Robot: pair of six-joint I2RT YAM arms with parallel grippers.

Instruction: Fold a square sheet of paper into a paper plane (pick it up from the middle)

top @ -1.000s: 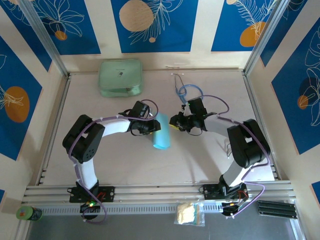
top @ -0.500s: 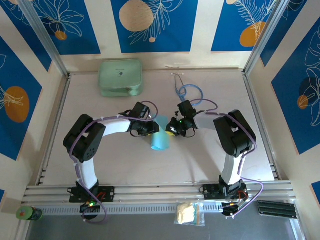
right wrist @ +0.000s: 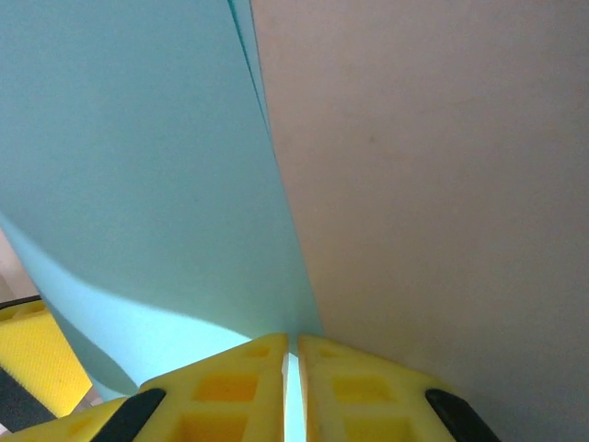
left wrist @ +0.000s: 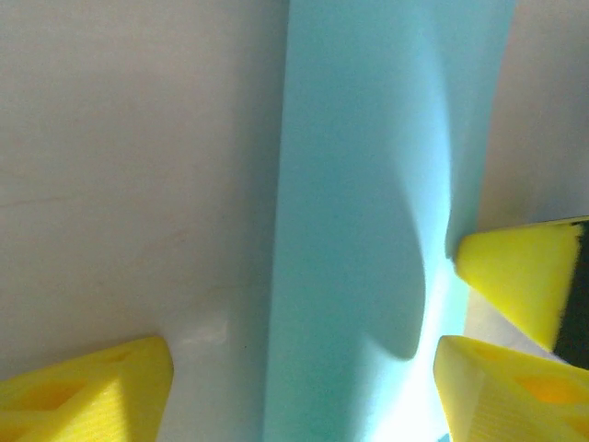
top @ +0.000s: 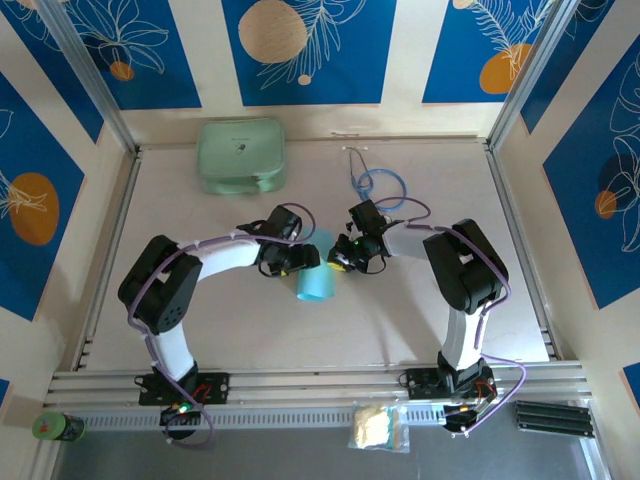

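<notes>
Over the last second the right arm has tucked in toward the middle, the left gripper [left wrist: 304,368] has let its fingers spread, and the paper [top: 315,281] has slid a little to the left.

The left gripper's 2 fingers now stand wide, straddling the paper without pinching it; I'd guess it has let go so the other arm can take over.

The paper lies mid-table between the 2 grippers. It is plain light blue and doubled into a long strip, with 2 layers showing along one edge. It bows up softly, and I see no sharp crease.

To the right, the right gripper [right wrist: 293,348] is nipped shut on the strip's edge, probably to keep the layers together.
</notes>
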